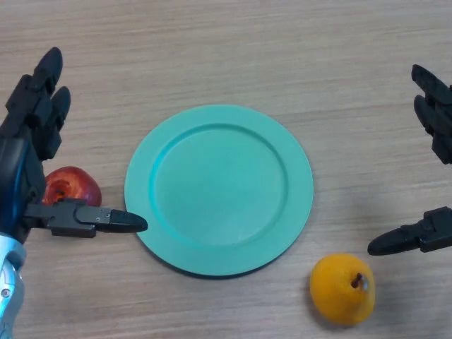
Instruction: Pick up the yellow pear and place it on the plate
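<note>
A yellow-orange pear (342,288) with a brown stem lies on the wooden table at the lower right, just right of and below the teal plate (219,188). The plate sits in the middle with nothing on it. My right hand (432,233) is at the right edge, open, its thumb pointing toward the pear from above right and its fingers (432,113) straight; it does not touch the pear. My left hand (32,134) is open at the left edge, its thumb (99,219) reaching toward the plate's rim.
A red apple (70,188) lies at the left, between my left hand's thumb and fingers, partly hidden by the hand. The wooden table (226,56) stretches behind the plate.
</note>
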{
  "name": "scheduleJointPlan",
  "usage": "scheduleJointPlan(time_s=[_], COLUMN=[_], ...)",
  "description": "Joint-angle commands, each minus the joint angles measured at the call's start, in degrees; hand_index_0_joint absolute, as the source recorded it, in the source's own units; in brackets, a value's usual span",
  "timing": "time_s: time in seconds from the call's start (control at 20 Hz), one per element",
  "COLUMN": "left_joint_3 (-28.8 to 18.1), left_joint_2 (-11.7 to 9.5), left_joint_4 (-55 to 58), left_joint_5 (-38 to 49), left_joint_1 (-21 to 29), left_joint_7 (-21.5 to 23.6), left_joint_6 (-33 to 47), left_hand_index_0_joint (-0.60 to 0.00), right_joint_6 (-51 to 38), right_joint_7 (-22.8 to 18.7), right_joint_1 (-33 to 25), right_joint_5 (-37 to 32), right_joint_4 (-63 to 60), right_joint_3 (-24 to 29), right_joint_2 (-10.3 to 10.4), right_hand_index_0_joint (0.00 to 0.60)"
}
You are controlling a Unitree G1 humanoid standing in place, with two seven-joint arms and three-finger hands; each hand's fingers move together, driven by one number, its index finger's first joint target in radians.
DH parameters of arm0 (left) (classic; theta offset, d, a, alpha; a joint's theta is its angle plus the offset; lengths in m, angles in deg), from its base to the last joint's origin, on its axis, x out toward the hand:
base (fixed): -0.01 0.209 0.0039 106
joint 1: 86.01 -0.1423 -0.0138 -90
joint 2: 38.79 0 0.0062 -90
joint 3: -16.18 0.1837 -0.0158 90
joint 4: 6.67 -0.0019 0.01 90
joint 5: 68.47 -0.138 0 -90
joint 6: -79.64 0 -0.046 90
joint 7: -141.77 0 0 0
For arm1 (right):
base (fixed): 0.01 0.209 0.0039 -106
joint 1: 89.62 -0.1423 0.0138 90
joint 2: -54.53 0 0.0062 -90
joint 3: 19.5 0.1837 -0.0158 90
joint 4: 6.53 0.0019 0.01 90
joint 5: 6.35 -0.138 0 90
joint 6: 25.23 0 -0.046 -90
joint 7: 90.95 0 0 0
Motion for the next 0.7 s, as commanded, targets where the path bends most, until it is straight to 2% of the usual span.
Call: scheduleJointPlan(time_s=[0.05, 0.25, 0.45, 0.7], left_joint_3=[-4.3, -4.5, -5.0, -4.6], left_joint_2=[-2.4, -2.4, -2.6, -2.5], left_joint_4=[2.9, 2.7, 3.0, 2.5], left_joint_5=[0.1, 0.7, 1.2, 1.3], left_joint_1=[1.7, 1.6, 1.6, 1.7], left_joint_7=[1.8, 1.7, 1.8, 2.1], left_joint_6=[9.2, 9.8, 9.3, 9.6], left_hand_index_0_joint=[0.0, 0.0, 0.0, 0.0], right_joint_6=[-6.8, -6.7, -1.8, -1.0], right_joint_7=[-0.6, -0.5, 1.2, 4.0], right_joint_1=[-1.9, -1.5, 0.1, 4.6], right_joint_5=[-1.8, -1.9, -7.0, -5.2], right_joint_4=[3.3, 3.8, 8.8, 12.7], right_joint_3=[4.1, 4.6, 6.3, 8.1], right_joint_2=[-1.8, -1.8, -1.5, -0.2], right_hand_index_0_joint=[0.0, 0.0, 0.0, 0.0])
